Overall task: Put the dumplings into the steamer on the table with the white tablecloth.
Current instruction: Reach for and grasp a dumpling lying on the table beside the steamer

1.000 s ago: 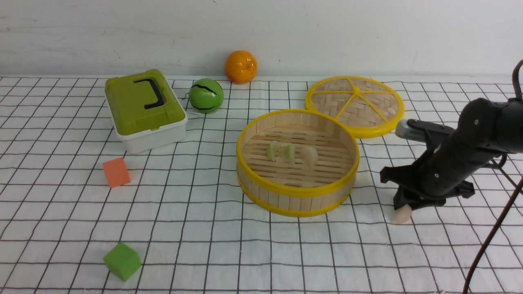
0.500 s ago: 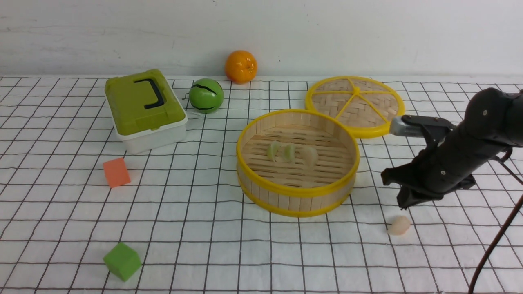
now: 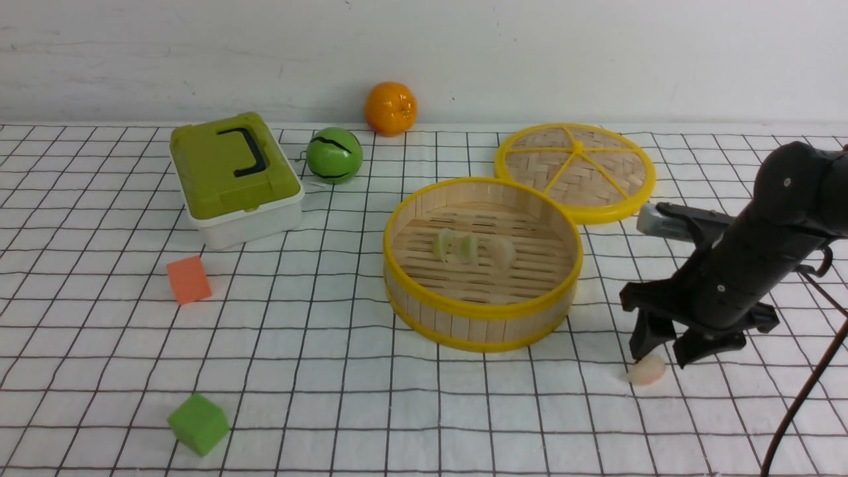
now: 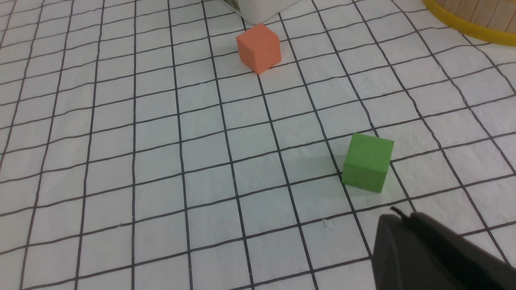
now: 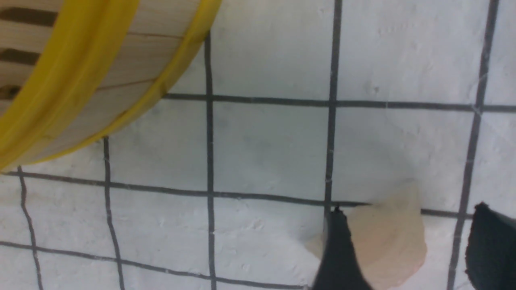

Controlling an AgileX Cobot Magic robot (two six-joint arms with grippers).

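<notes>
The steamer (image 3: 483, 311) stands mid-table on the white tablecloth (image 3: 331, 371). In it lie two pale green dumplings (image 3: 442, 244) (image 3: 469, 247) and one whitish-pink dumpling (image 3: 501, 252). The other whitish-pink dumpling (image 3: 647, 371) lies on the cloth right of the steamer. My right gripper (image 3: 666, 356) is open and down over it, fingers on either side; in the right wrist view the dumpling (image 5: 387, 241) sits between the open gripper (image 5: 407, 249) fingers, touching one. The steamer wall (image 5: 100, 80) is close by. My left gripper (image 4: 403, 225) is shut and empty, near the green cube (image 4: 367, 162).
The woven yellow-rimmed lid (image 3: 575, 169) lies behind the steamer. A green lidded box (image 3: 232, 175), a green ball (image 3: 334, 155) and an orange (image 3: 390, 108) stand at the back. An orange cube (image 3: 189, 279) and a green cube (image 3: 198, 424) lie at the left.
The right gripper rose off the dumpling, which stayed on the cloth. It has now come back down over it with its fingers open.
</notes>
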